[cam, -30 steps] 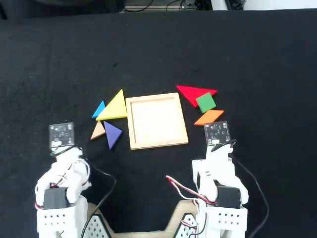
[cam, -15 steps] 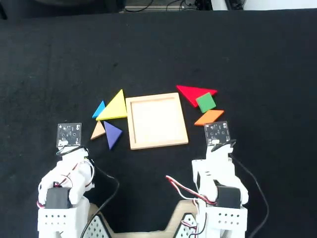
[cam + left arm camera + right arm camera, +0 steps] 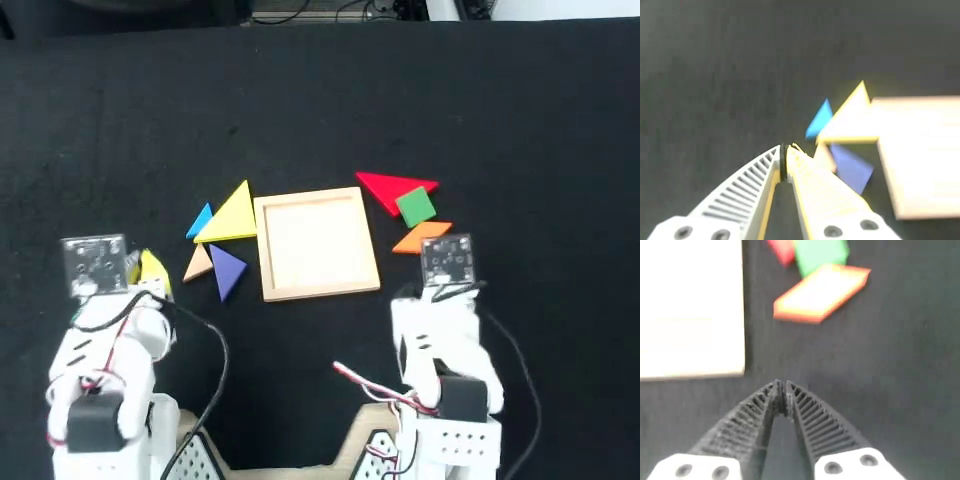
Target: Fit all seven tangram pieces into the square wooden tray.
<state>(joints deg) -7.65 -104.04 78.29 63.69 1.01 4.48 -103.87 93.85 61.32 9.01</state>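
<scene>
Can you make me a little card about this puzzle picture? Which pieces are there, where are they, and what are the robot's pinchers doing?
Tray: square, wooden, no pieces in it
Pieces on its left: yellow triangle, light blue triangle, tan triangle, dark blue triangle
Pieces on its right: red triangle, green square, orange parallelogram
Left jaws: shut, holding nothing
Right jaws: shut, holding nothing, near the orange parallelogram
Pieces placed: 0 of 7
</scene>
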